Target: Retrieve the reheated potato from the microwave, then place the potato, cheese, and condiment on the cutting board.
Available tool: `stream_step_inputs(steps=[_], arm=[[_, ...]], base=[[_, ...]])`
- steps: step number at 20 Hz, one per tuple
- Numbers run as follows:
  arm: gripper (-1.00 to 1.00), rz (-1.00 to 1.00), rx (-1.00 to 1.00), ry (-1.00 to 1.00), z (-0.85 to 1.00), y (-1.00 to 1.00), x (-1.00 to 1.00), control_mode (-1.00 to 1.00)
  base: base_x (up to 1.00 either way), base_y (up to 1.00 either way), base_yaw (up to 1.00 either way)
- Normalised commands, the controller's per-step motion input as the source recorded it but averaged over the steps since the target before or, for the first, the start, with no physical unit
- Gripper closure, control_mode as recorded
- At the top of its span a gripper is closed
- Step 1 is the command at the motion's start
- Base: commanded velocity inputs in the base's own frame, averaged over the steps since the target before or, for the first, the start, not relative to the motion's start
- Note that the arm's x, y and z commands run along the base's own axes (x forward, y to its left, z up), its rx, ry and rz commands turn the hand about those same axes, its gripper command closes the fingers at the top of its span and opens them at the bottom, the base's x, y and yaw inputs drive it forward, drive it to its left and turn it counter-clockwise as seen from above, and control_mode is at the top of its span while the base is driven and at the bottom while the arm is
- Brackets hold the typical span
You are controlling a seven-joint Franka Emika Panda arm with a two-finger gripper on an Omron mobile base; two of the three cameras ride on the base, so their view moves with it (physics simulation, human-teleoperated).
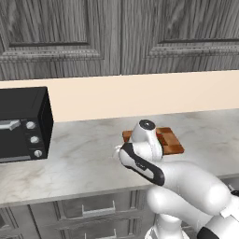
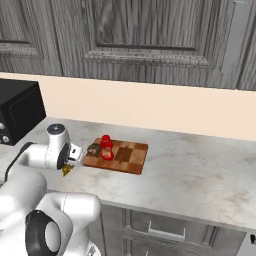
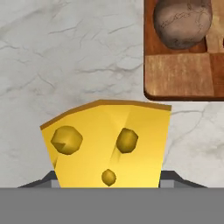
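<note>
My gripper (image 3: pixel 109 181) is shut on the cheese (image 3: pixel 107 144), a yellow wedge with holes that hides most of both fingers. In the right base view the gripper (image 2: pixel 70 161) points down over the counter, just left of the cutting board (image 2: pixel 125 157), and the cheese (image 2: pixel 66 171) hangs under it. The brown-grey potato (image 2: pixel 93 149) and the red condiment bottle (image 2: pixel 106 147) stand on the board's left end. In the hand view the potato (image 3: pixel 183 22) lies on the checkered board (image 3: pixel 179 81), up and to the right of the cheese. The microwave is at the left of the counter.
A black microwave with knobs stands on the marble counter (image 1: pixel 79 158) at the left. My own arm covers part of the board (image 1: pixel 172 141) in the left base view. Grey cabinets hang above, and drawers sit below the counter's front edge.
</note>
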Motion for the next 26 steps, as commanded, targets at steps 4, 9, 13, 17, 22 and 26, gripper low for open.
stream_step_inputs(steps=[4, 9, 13, 17, 22, 26], arm=[[1.0, 0.0, -0.04, 0.1, 0.19, -0.58, -0.01, -1.0], [1.0, -0.01, -0.04, 0.16, 0.15, -0.62, 0.02, -1.0], [1.0, -0.03, -0.02, 0.21, 0.1, -0.65, 0.1, -1.0], [1.0, -0.02, 0.0, 0.25, 0.07, -0.65, 0.15, -1.0], [1.0, -0.01, 0.0, 0.25, 0.04, -0.64, 0.1, -1.0], [1.0, 0.0, 0.0, 0.19, 0.01, -0.59, 0.17, -1.0]], base=[[0.0, 0.0, 0.0], [0.0, 0.0, 0.0], [0.0, 0.0, 0.0], [0.0, 0.0, 0.0], [0.0, 0.0, 0.0], [0.0, 0.0, 0.0]])
